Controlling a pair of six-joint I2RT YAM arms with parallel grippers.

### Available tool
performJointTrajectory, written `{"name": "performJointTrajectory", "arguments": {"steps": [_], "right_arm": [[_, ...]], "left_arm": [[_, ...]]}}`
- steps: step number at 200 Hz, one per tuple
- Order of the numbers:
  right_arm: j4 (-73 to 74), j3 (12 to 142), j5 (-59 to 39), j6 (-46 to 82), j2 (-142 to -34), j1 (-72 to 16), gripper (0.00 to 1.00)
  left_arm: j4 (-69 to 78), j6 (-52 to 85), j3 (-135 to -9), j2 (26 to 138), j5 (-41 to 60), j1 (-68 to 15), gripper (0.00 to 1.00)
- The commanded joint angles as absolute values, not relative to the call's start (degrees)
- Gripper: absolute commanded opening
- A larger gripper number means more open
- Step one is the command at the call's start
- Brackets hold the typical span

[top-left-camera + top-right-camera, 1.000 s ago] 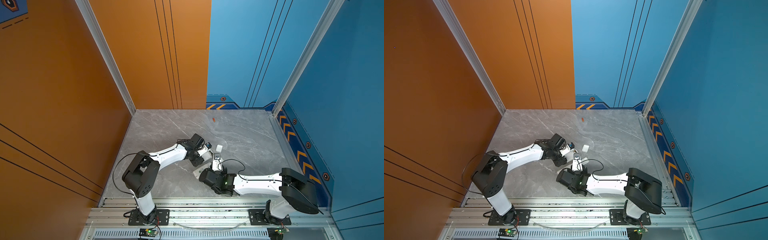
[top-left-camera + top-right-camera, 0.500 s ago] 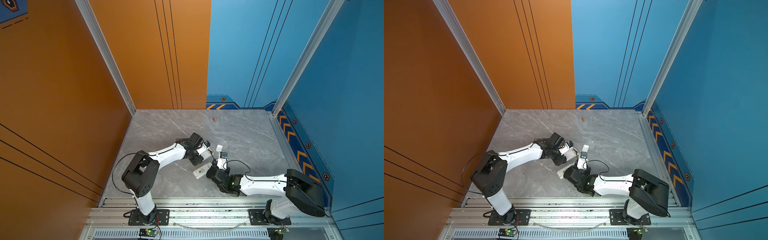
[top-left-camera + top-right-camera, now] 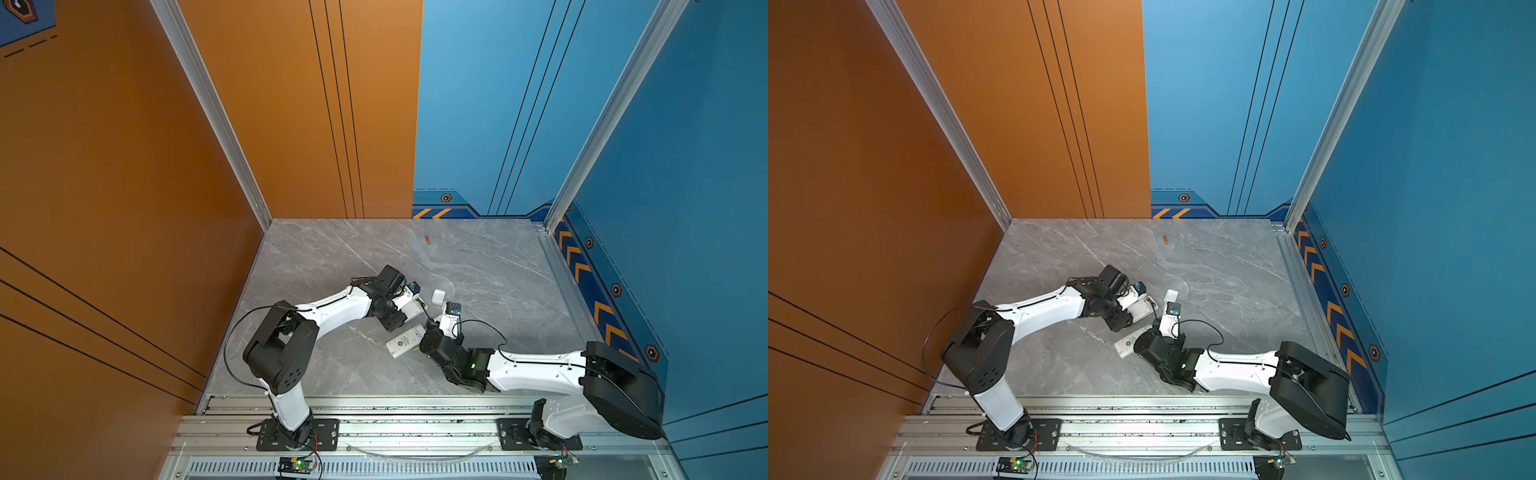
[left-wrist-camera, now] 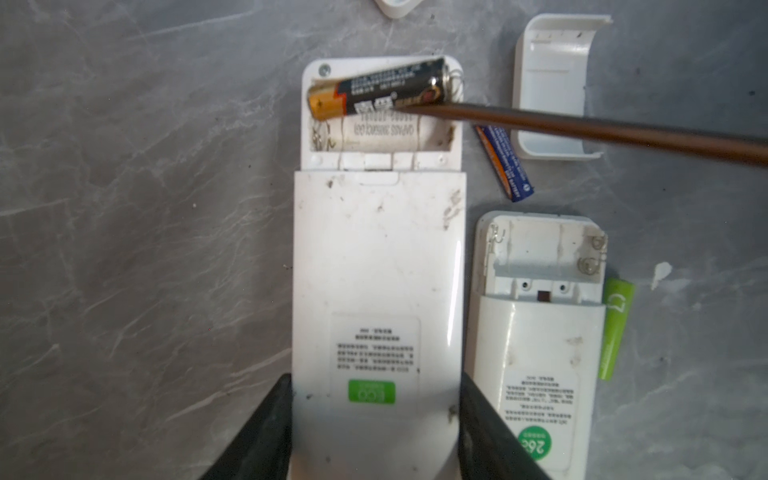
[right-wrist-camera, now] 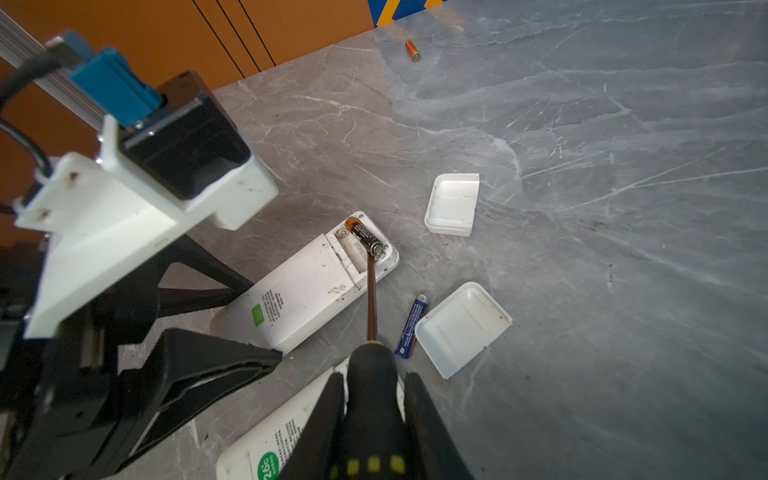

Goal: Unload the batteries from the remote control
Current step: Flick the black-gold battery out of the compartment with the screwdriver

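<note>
Prying: right hand (image 5: 374, 376), gripping the screwdriver (image 5: 371, 299), has swung its tip under the black-and-gold battery (image 4: 382, 89); left hand (image 4: 374, 378) clamps the remote (image 4: 378, 249).

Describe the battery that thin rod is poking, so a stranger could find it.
On the grey marbled table, find the white plastic remote clamped in the left gripper. In its open end compartment sits a tilted black-and-gold cylindrical battery; the blue battery and lime-green battery lie loose on the table.
</note>
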State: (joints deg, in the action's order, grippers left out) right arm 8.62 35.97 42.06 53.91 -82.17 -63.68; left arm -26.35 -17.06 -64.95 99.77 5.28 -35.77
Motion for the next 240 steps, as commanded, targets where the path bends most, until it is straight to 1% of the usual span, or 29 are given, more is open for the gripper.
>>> {"name": "performJointTrajectory", "arguments": {"steps": [1, 66, 92, 110, 143, 190, 240], "right_arm": [[4.28, 34.36, 49.67, 55.13, -81.04, -61.74, 0.0], [6.26, 32.95, 48.47, 55.71, -79.75, -61.0, 0.0], [9.73, 31.14, 46.59, 56.03, -78.76, -59.83, 0.0], [13.81, 29.42, 43.17, 56.24, -78.77, -58.26, 0.0], [16.5, 28.28, 41.68, 56.55, -79.46, -56.99, 0.0], [12.94, 29.67, 44.65, 54.91, -78.12, -57.12, 0.0], [3.14, 34.84, 52.94, 52.42, -80.96, -60.84, 0.0]], "left_arm": [[-31.55, -16.53, -63.82, 100.25, 2.64, -33.84, 0.1], [-31.51, -16.52, -63.68, 100.69, 1.46, -34.27, 0.1], [-31.57, -16.74, -63.79, 100.91, 1.4, -34.53, 0.1], [-31.46, -16.87, -63.76, 100.92, 2.17, -34.62, 0.1], [-31.33, -17.05, -63.81, 100.88, 3.0, -34.8, 0.1], [-31.46, -17.14, -63.84, 101.4, 2.23, -34.72, 0.1], [-31.54, -16.62, -64.28, 101.95, 2.01, -34.28, 0.1]]}}
